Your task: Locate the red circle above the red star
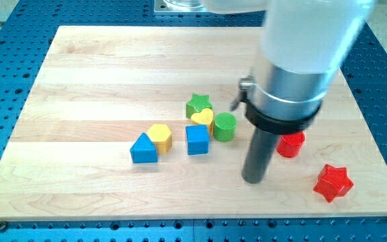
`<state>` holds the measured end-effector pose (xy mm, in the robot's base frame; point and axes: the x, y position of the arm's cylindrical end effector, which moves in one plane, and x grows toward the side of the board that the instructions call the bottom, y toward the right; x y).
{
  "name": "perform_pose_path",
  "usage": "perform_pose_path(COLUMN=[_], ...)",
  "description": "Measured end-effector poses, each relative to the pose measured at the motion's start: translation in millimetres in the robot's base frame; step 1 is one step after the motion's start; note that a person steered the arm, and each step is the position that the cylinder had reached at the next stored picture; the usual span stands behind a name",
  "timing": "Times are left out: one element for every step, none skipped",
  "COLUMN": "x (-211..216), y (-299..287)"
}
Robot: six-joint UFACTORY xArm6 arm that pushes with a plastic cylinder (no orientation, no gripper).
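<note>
The red circle (291, 144) lies right of the board's middle, partly hidden behind the arm. The red star (332, 182) lies below and to its right, near the board's lower right corner. My tip (253, 179) rests on the board just left of and below the red circle, close to it; I cannot tell if they touch. The star is well to the tip's right.
A cluster sits left of the tip: green star (197, 104), yellow heart (203, 119), green circle (224, 126), blue square (197, 140), yellow hexagon (160, 136), blue triangle (143, 149). The wooden board (99, 81) lies on a blue perforated table. The arm's wide body (301, 60) hides the upper right.
</note>
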<state>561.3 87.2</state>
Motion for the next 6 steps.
perform_pose_path(x=[-53, -74, -71, -77, -63, -58], y=[20, 55, 94, 100, 47, 45])
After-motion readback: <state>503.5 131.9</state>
